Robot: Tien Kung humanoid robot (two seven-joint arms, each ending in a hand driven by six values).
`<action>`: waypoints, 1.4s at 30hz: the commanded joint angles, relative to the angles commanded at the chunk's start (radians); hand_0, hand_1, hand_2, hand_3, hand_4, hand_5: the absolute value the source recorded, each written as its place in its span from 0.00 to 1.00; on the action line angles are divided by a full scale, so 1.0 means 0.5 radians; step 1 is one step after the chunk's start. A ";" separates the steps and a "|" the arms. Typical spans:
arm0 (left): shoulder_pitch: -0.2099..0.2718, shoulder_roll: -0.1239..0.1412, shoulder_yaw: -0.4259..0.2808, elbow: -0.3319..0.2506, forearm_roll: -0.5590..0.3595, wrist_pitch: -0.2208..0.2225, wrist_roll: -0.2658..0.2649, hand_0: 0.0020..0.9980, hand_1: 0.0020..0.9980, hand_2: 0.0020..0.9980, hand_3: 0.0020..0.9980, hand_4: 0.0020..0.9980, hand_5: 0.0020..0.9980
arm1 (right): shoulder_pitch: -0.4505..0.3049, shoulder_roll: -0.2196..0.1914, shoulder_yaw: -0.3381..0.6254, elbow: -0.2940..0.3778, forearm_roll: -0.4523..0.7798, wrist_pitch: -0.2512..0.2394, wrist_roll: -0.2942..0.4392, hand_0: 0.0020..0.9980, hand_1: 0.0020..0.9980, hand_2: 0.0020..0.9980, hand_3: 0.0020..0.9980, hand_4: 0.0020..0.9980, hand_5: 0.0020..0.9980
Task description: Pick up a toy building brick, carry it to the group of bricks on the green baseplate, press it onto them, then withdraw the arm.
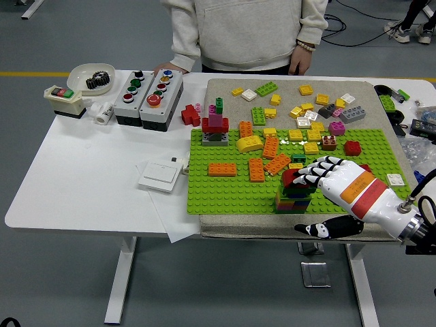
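Note:
A short stack of mixed-colour bricks [292, 200] stands on the green baseplate [225, 194] near its front edge. A red brick [292, 178] tops the stack. My right hand [306, 202] reaches in from the lower right; its white fingers [318, 167] lie stretched over the red brick's top and right side, touching it. The black thumb [319, 229] hangs apart below the mat's front edge, so nothing is clasped. The left arm is out of view.
Orange and yellow bricks [262, 158] lie on the plate left of the stack, and a red-pink tower [215, 128] stands at its back left. Several loose bricks [306, 102] cover the beige mat behind. Button boxes [148, 90] and a white switch [160, 176] sit left. A person [238, 34] stands at the far edge.

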 joint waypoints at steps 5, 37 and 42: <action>0.004 0.000 -0.008 -0.001 0.016 -0.005 0.004 0.67 0.72 0.73 0.59 0.67 0.66 | -0.001 0.003 -0.002 -0.006 -0.011 0.006 -0.008 0.79 0.72 0.77 0.72 0.91 0.75; 0.011 -0.005 -0.019 -0.002 0.035 -0.011 0.009 0.67 0.72 0.73 0.59 0.67 0.66 | -0.043 0.034 -0.019 -0.017 -0.086 -0.032 -0.012 0.79 0.72 0.77 0.71 0.91 0.75; 0.012 -0.005 -0.019 -0.001 0.036 -0.011 0.008 0.67 0.72 0.73 0.59 0.67 0.66 | -0.040 0.036 -0.017 -0.012 -0.082 -0.054 -0.015 0.79 0.72 0.77 0.71 0.90 0.74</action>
